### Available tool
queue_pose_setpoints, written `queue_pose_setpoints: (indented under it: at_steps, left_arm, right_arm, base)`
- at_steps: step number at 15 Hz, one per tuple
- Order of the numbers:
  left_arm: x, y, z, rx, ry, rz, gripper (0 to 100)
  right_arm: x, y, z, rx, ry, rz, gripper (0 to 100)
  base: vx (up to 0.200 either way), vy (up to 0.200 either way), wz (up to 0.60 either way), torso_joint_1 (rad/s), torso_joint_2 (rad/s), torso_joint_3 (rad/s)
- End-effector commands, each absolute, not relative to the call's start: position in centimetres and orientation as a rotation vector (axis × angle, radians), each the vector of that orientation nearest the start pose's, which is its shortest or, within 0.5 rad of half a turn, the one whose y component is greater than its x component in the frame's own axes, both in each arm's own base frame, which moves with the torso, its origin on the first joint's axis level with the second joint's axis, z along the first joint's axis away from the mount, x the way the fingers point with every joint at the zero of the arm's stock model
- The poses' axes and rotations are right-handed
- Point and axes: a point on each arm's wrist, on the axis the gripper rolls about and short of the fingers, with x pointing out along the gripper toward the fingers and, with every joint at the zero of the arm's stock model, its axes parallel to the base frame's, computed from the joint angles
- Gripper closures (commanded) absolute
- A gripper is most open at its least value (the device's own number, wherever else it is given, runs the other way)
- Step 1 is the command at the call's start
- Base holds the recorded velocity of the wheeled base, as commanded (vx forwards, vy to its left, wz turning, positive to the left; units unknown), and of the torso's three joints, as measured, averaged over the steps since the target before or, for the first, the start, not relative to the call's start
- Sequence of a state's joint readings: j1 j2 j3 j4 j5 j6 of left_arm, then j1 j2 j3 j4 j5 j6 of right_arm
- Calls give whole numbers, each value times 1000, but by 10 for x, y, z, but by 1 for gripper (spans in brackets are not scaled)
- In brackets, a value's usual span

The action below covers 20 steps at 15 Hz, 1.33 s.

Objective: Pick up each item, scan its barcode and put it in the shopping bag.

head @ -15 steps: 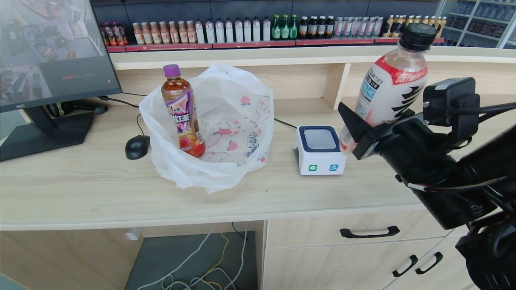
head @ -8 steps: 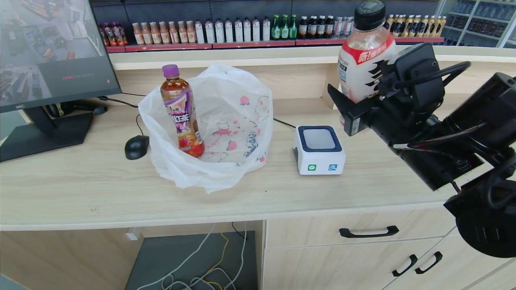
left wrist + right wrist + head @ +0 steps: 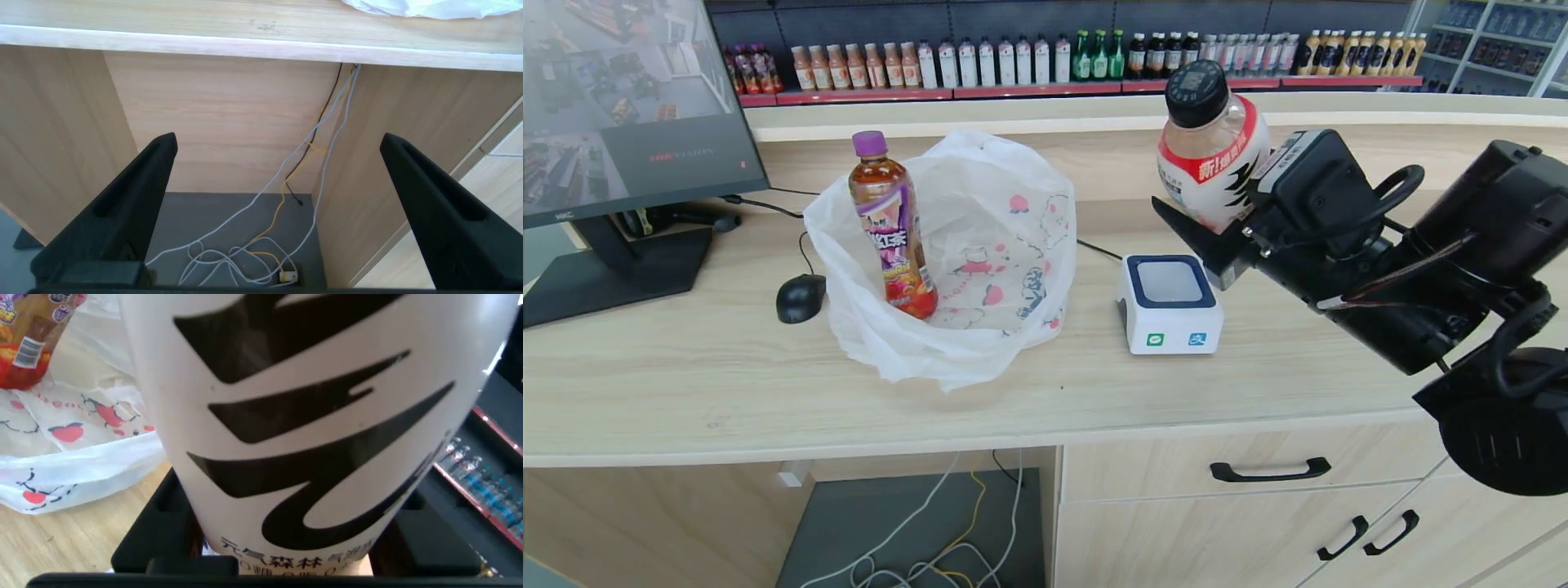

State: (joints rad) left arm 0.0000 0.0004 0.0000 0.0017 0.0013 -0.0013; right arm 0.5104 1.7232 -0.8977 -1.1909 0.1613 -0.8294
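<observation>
Pale-wood counter (image 3: 768,384) under everything. At its left end, monitor (image 3: 621,98) on a black stand. Near centre, white shopping bag (image 3: 1005,245), mouth open, slumped on the surface. Right gripper (image 3: 1205,224) above the counter's right part, clamped around the lower body of the white bottle (image 3: 1213,159); holds it aloft, black cap tilted toward the camera, above and just beyond the scanner (image 3: 1170,304). Left gripper (image 3: 278,212) higher than the counter top, before the open recess (image 3: 221,114), fingers spread wide, nothing between them. Tea bottle (image 3: 890,229), purple cap, upright inside the bag at its left side. White scanner just right of the bag, window facing up. Black mouse (image 3: 800,297) just beside the bag's left edge.
</observation>
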Motion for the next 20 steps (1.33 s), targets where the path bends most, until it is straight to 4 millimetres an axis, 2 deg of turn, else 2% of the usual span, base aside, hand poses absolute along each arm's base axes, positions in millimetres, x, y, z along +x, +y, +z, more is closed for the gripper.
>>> queue_pose_setpoints:
  at_steps: [1,3,5,10,20]
  left_arm:
    - [-23,0,75,-2,2,2,0]
    - [-23,0,75,-2,2,2,0]
    - [-23,0,75,-2,2,2,0]
    - [-23,0,75,-2,2,2,0]
    - [-23,0,75,-2,2,2,0]
  right_arm:
    - [283,146,261,-765,-638,478,100]
    - [292,138,263,-803,-647,515,100]
    - [307,134,254,-867,-664,566,100]
    - [330,145,232,-924,-697,687,100]
    - [335,144,225,-964,-706,700,100]
  base:
    - [0,0,0,0,0,0]
    - [0,0,0,0,0,0]
    - [0,0,0,0,0,0]
    - [0,0,0,0,0,0]
    - [0,0,0,0,0,0]
